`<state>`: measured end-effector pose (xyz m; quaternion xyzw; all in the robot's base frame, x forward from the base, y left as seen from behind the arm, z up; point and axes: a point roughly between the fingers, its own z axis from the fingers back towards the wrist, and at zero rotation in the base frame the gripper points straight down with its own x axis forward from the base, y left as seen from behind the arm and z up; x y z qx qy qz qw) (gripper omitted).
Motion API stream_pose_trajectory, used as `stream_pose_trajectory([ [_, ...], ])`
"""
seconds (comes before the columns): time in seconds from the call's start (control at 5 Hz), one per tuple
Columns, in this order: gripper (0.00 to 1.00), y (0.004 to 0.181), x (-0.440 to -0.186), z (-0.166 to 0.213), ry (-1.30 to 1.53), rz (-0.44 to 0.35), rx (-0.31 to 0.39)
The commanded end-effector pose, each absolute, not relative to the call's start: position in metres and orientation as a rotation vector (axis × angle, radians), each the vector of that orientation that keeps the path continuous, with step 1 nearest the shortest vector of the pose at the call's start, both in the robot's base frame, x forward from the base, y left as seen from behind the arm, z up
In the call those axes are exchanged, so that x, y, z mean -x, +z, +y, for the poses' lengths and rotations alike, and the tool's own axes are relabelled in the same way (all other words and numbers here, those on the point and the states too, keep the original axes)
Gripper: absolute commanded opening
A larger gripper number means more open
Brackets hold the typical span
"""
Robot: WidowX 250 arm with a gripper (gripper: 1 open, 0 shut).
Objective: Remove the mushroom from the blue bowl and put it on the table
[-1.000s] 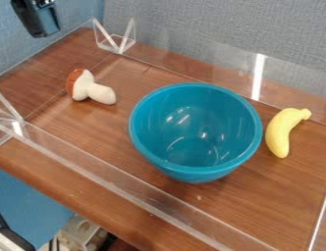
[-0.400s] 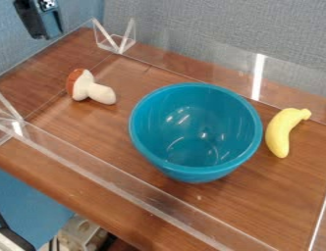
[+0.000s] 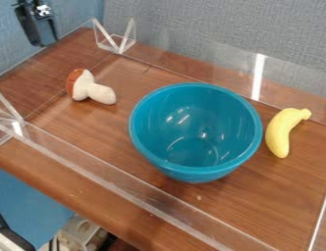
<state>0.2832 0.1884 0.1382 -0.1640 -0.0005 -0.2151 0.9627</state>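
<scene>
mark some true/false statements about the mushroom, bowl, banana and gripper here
1. The mushroom lies on the table, outside the bowl. True.
2. The bowl holds the banana. False: the bowl is empty, and the banana lies on the table to its right.
3. The gripper is gripping the mushroom. False: it is up in the top left corner, well clear of the mushroom, holding nothing.
4. The mushroom is left of the bowl in the picture. True.
5. The bowl is tipped on its side. False: it stands upright, opening up.
</scene>
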Motion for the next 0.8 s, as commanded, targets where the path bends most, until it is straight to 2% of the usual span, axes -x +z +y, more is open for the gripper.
stream_pose_trajectory([
  [0.0,1.00,0.156,-0.283,0.188,-0.376,-0.049,0.286],
  [0.2,1.00,0.158,-0.284,0.179,-0.319,-0.059,0.286],
  [0.4,0.00,0.161,-0.285,0.173,-0.253,-0.074,0.282],
  [0.6,1.00,0.159,-0.288,0.167,-0.277,-0.074,0.286],
])
